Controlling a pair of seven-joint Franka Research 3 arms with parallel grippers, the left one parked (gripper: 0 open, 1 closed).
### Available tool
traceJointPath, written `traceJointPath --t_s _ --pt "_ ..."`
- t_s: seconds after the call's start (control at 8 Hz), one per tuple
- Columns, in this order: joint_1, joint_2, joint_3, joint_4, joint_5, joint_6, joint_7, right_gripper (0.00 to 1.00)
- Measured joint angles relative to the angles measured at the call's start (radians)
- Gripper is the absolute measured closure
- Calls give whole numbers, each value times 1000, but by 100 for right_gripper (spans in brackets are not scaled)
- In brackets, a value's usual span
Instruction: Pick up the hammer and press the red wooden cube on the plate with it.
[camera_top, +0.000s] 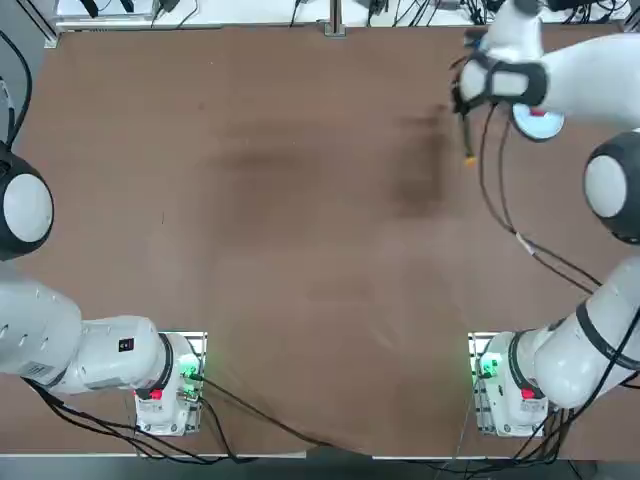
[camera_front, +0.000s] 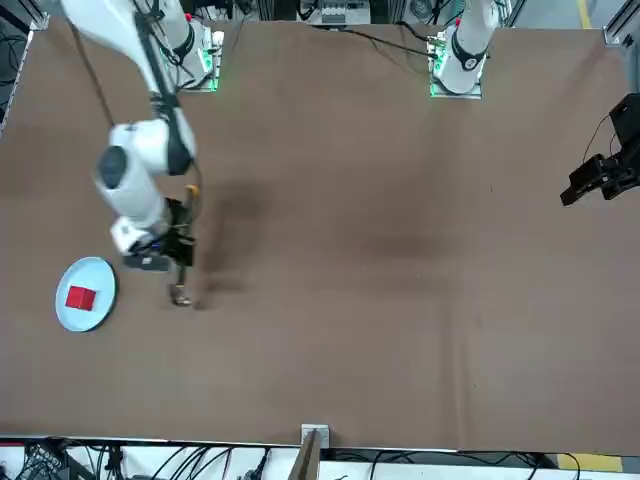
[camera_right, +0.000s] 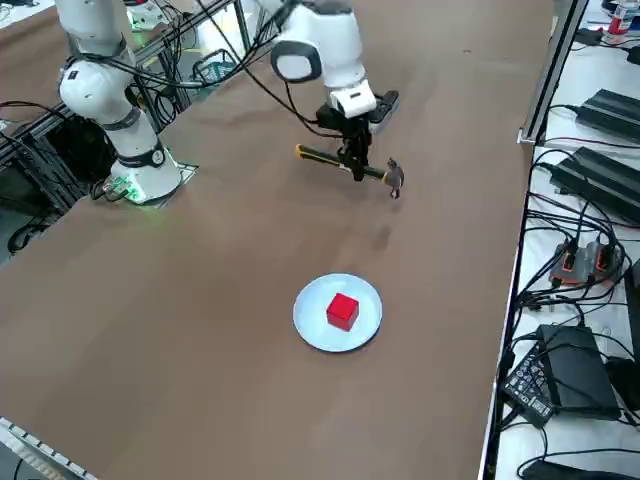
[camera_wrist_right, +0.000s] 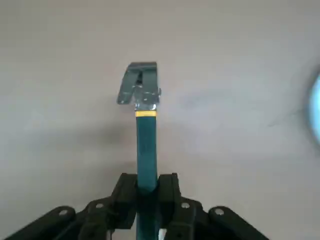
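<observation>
Up high in the top view, the right gripper is by the plate, with the orange end of the hammer poking out below it. Now in the front view, the hammer's metal head hangs above the brown table, and the little red cube sits on the round plate; in the right side view, the hammer is up in the air, apart from the plate and cube. Close up in the right wrist view, the two black fingers squeeze the hammer's green handle between them.
</observation>
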Motion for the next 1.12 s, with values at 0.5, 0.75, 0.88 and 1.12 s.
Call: traceJointPath --t_s 0.5,0.75,0.88,1.12 --pt "-127 -23 -212 71 0 -107 -379 78" --pt "-234 23 -213 90 0 -105 -471 78" --pt "-265 50 -213 99 0 -104 -489 78" --pt "-281 98 -211 104 42 -103 -493 78"
